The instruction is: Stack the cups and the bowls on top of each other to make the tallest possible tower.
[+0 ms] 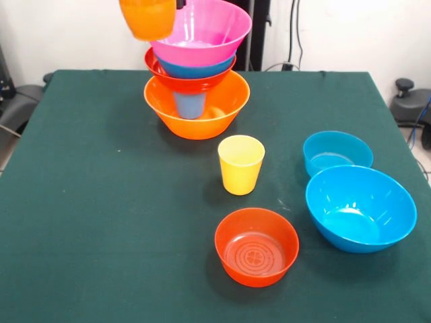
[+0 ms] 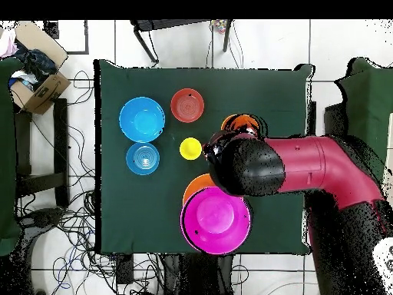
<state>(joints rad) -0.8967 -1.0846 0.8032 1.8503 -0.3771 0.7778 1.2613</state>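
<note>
The tower stands at the back of the green table (image 1: 101,202): a big orange bowl (image 1: 195,116) as base with a blue cup (image 1: 190,104) inside it, then a red-orange bowl (image 1: 185,82), a blue bowl (image 1: 196,68) and a big pink bowl (image 1: 205,30) on top. An orange cup (image 1: 148,17) hangs in the air just left of the pink bowl, level with it. My gripper (image 1: 174,5) is shut on the orange cup's rim and is mostly cut off by the top edge. In the overhead view the arm (image 2: 253,165) hides the gripper, and the orange cup (image 2: 240,123) shows beside it.
A yellow cup (image 1: 240,163) stands upright mid-table. A red-orange bowl (image 1: 256,246) sits in front of it. At the right are a small blue bowl (image 1: 337,153) and a larger blue bowl (image 1: 360,207). A cardboard box (image 2: 34,77) lies on the floor off the table.
</note>
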